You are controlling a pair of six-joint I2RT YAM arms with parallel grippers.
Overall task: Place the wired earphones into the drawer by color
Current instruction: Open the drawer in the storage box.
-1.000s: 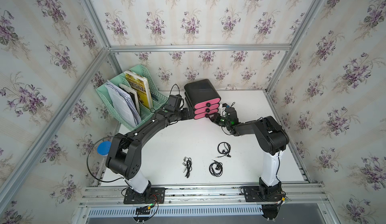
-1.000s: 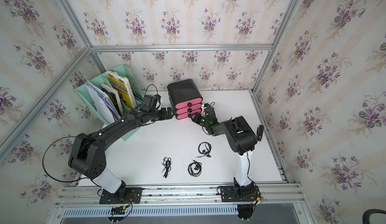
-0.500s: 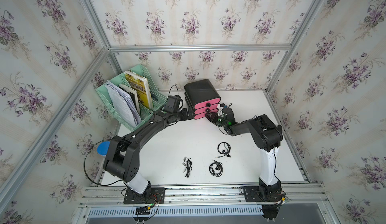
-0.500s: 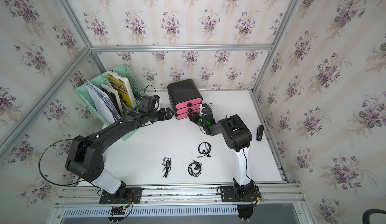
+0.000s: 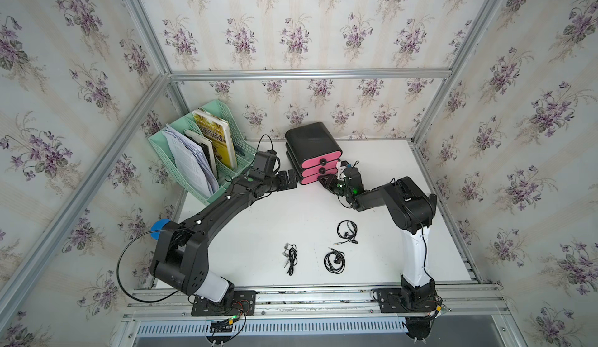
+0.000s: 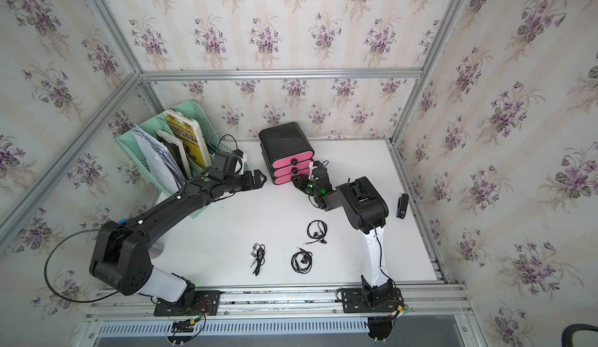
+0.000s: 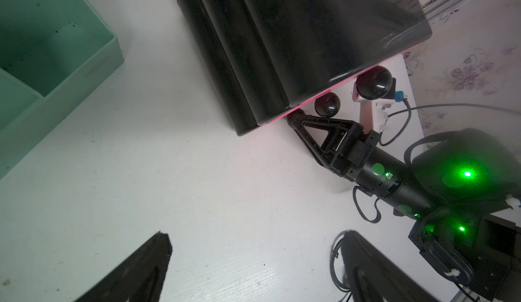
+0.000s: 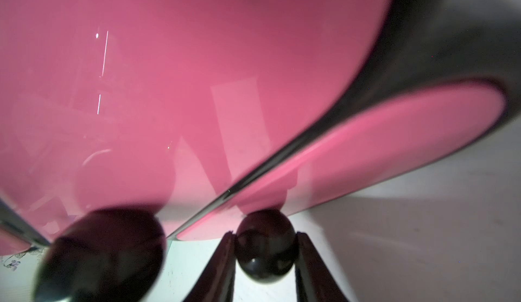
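Three wired earphones lie on the white table (image 5: pixel 259 219), all black coiled bundles: one (image 5: pixel 291 258), a second (image 5: pixel 335 262) and a third (image 5: pixel 348 232). All three show in both top views. They rest behind both sets of jaws, toward the arm bases, well apart from either gripper. The third bundle is the nearest to the right jaws.

1. Drawer unit (image 5: pixel 312 141): black shell with three stacked pink fronts, each carrying a round black knob. It stands directly ahead of the right jaws.

2. Right gripper (image 8: pixel 265 237): the jaws pinch the bottom knob (image 8: pixel 266 258) of the bottom drawer (image 8: pixel 394 145). In the right wrist view the knob sits between the two fingers (image 8: pixel 222 264), one finger against each side. The middle knob (image 8: pixel 98 258) lies just outside the jaws, blurred and close to the lens.

3. Left gripper (image 5: pixel 289 180): the jaws are spread wide and hold nothing. The side of the drawer unit lies ahead of them. Neither fingertip touches the shell. The right gripper is also ahead of these jaws, past the unit's front corner.

4. A green file rack (image 5: pixel 194 128) with papers and books stands beside the left jaws. A black stapler (image 6: pixel 402 205) lies behind the right jaws, near the table edge.
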